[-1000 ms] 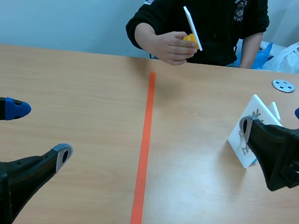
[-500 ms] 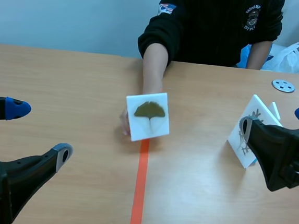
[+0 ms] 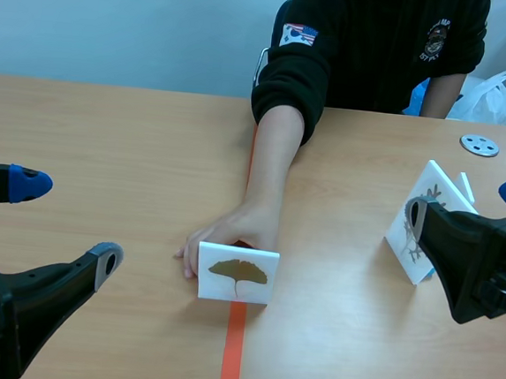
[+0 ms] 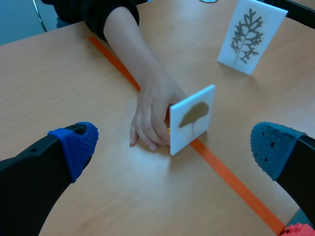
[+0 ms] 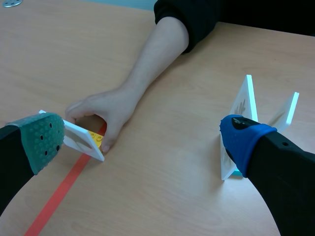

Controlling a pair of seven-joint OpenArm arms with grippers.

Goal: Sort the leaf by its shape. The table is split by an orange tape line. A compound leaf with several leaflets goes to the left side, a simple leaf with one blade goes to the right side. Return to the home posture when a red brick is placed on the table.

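Now, the ginkgo leaf card stands upright on the orange tape line, broadside to me with a person's hand behind it, between my left claw and right claw, both gaping empty, the left looking marginally nearer.

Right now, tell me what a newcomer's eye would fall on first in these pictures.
A person's hand reaches in from the far side and grips the back of a white card bearing one fan-shaped leaf, standing on the orange tape line. On the right side stands a second card with a feathery, many-lobed leaf. The left pincer and right pincer hang open, low at either side.
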